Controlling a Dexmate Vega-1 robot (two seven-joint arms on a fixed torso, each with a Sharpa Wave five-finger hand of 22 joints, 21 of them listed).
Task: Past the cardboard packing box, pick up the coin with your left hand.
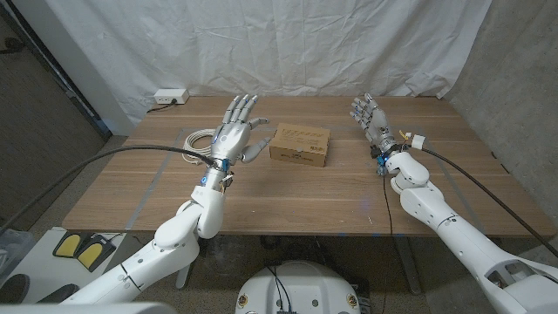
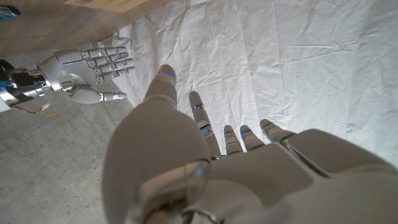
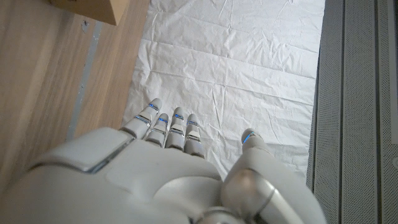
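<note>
Cardboard box [image 1: 300, 145] (far side hidden)

A closed brown cardboard packing box [image 1: 300, 145] lies flat near the wooden table's middle.

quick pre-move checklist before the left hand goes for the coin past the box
1. Left hand free, fingers spread: ok.
2. Right hand holds nothing, off to the box's other side: ok.
3. Brown cardboard packing box closed and sitting flat on the wooden table: ok.
4. Coin located past the box: cannot tell, no coin can be made out.
5. Coiled white cable close beside the left hand, may snag: not ok.
6. Path from left hand past the box unobstructed: cannot tell.
</note>
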